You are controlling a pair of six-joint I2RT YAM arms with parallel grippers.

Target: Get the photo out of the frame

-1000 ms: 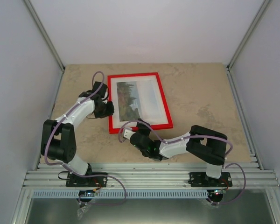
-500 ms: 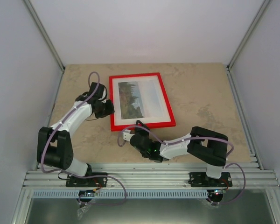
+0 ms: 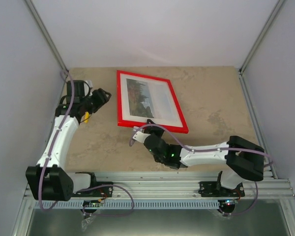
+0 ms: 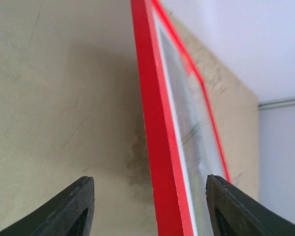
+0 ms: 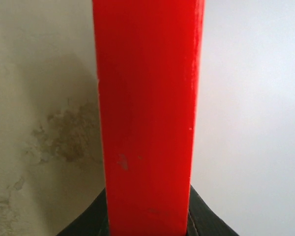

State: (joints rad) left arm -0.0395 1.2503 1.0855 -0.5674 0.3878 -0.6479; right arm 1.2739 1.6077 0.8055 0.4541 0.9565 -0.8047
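**At the table's near side the right claw has the frame, and the left arm has let go**

Half a second ago the left gripper (image 3: 102, 94) sat against the left rail of the red picture frame (image 3: 120, 98). It has since moved up and away a little and now stands just to the left of the frame. Meanwhile the right arm has lifted upward, and the right gripper (image 3: 150, 124) sits on the frame's near rail. The frame itself has been lifted off the table and turned a little clockwise. The landscape photo (image 3: 147, 97) still lies inside it, face up under the white border. Nothing has come out yet, and I judge this to be repositioning ahead of turning the frame over or opening its back.

From overhead the layout is plain, but neither claw's state can be read. The left wrist camera settles one of them: its two dark fingers (image 4: 73, 209) stand wide, with nothing between them. It views the frame edge-on some way ahead, and a shadow beneath suggests that side is lifted off the table. The right wrist camera settles the other: the red rail fills the view, and both black fingertips (image 5: 86, 227) are pressed against its sides, clamped on it. The pale surface to the right of that rail I cannot identify
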